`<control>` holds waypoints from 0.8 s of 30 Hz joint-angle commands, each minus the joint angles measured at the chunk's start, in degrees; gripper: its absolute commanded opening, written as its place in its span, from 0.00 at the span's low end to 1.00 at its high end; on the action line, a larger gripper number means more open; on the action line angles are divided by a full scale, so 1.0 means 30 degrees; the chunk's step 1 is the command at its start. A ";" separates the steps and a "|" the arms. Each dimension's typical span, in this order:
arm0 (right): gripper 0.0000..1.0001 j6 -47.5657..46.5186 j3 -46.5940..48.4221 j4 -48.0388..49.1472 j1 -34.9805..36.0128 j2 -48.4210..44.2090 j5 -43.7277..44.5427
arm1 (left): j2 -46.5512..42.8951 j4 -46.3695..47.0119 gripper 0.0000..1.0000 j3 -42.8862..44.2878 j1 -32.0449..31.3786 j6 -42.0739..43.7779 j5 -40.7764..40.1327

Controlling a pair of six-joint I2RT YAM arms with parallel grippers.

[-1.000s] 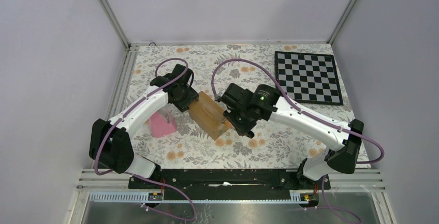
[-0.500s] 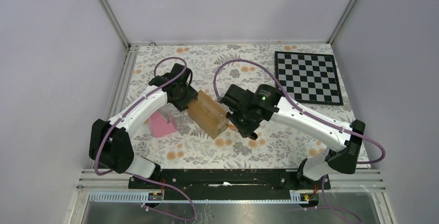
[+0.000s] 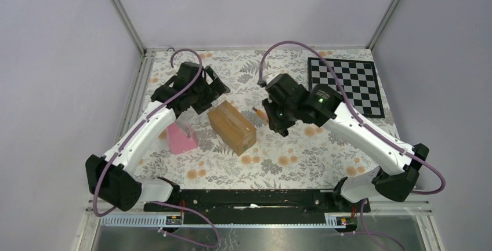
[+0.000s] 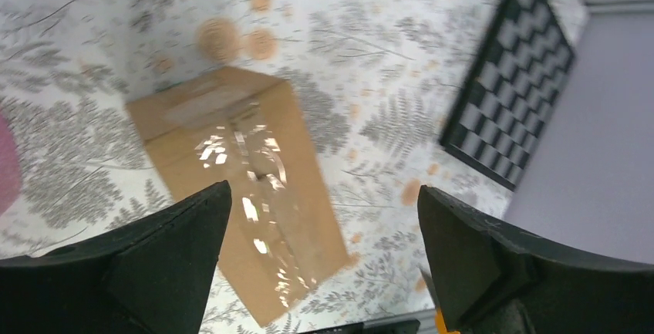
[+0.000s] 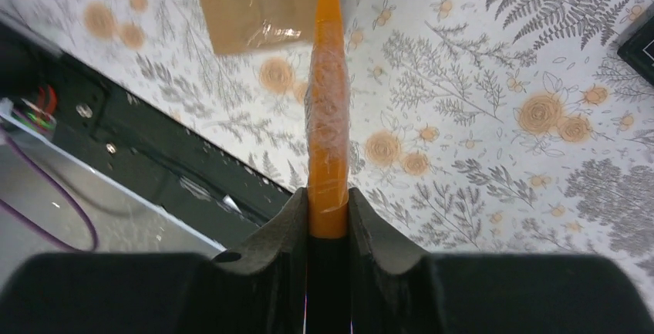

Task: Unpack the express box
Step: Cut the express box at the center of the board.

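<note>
Floral surface [image 3: 301,164] is carrying the express box [image 3: 232,127], long axis lying diagonally between both grippers. The left gripper [image 3: 212,94] is hovering wide open beside its far end. The right gripper [image 5: 328,199] is clamping the orange cutter [image 5: 327,95], whose tip is pointing at the box.

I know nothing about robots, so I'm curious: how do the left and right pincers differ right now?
The left pincer stands wide open and empty; the right pincer is shut on the orange cutter. The left pincer hangs over the express box; the right pincer sits off to its side, apart from it. Both are black with two fingers.
</note>
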 commanded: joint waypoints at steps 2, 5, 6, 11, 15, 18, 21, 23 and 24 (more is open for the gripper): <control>0.00 0.0779 -0.1656 0.4835 -0.2953 -0.2265 -0.3817 | -0.1358 0.1861 0.99 0.1583 0.0107 0.2148 0.3270; 0.00 0.1081 -0.2918 0.7147 -0.3975 -0.3073 -0.6297 | -0.2370 0.4486 0.99 -0.0085 0.0129 0.1857 0.5969; 0.00 0.1239 -0.3275 0.7749 -0.4470 -0.3184 -0.7182 | -0.2795 0.5904 0.99 -0.0740 0.0135 0.1817 0.6965; 0.00 0.3145 -0.4857 1.1302 -0.7478 -0.3784 -1.2689 | -0.4302 1.2973 0.99 -0.4018 0.0297 0.0431 1.1628; 0.00 0.5110 -0.5540 1.4055 -0.8259 -0.3726 -1.6048 | -0.4408 1.7845 0.99 -0.5729 0.0300 -0.1732 1.3582; 0.00 0.7591 -0.6708 1.7239 -0.8480 -0.3638 -1.8304 | -0.4277 2.0590 0.99 -0.6521 0.0298 -0.3086 1.4081; 0.00 0.9188 -0.7310 1.9468 -0.8593 -0.3546 -1.9234 | -0.3975 2.1976 0.99 -0.6962 0.0283 -0.3934 1.4235; 0.00 0.9580 -0.7384 1.9764 -0.8574 -0.3450 -1.9510 | -0.3961 2.3996 0.99 -0.7673 0.0308 -0.5137 1.4187; 0.00 0.9673 -0.7407 1.9782 -0.8575 -0.3422 -1.9563 | -0.3873 2.4749 0.98 -0.7968 0.0297 -0.5620 1.4148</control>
